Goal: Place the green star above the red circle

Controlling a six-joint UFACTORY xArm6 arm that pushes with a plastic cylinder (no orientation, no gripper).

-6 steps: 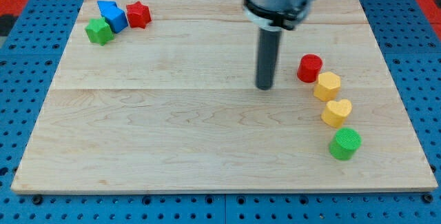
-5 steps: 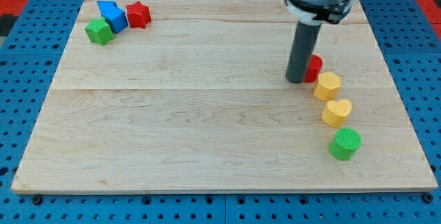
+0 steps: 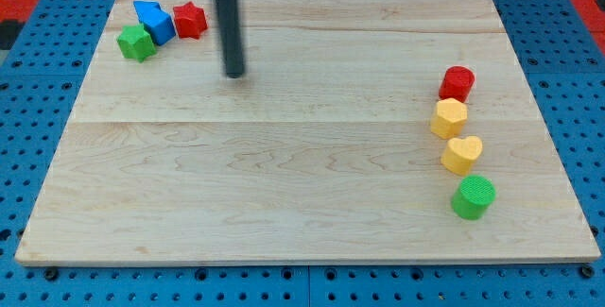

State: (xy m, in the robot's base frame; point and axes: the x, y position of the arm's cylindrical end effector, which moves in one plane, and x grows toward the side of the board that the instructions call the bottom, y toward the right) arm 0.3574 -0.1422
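The green star [image 3: 136, 42] lies near the board's top-left corner, touching a blue block [image 3: 154, 21] with a red star [image 3: 190, 19] just to the right. The red circle [image 3: 457, 83] sits at the right side of the board, at the top of a column of blocks. My tip [image 3: 233, 74] rests on the board right of the green star, about a hundred pixels away and slightly lower, touching no block.
Below the red circle stand a yellow hexagon [image 3: 449, 118], a yellow heart [image 3: 462, 154] and a green circle [image 3: 473, 197]. The wooden board [image 3: 284, 184] lies on a blue pegboard surface.
My tip has swept from beside the red circle far to the view's left, towards the green star. The red circle has shifted right and slightly up.
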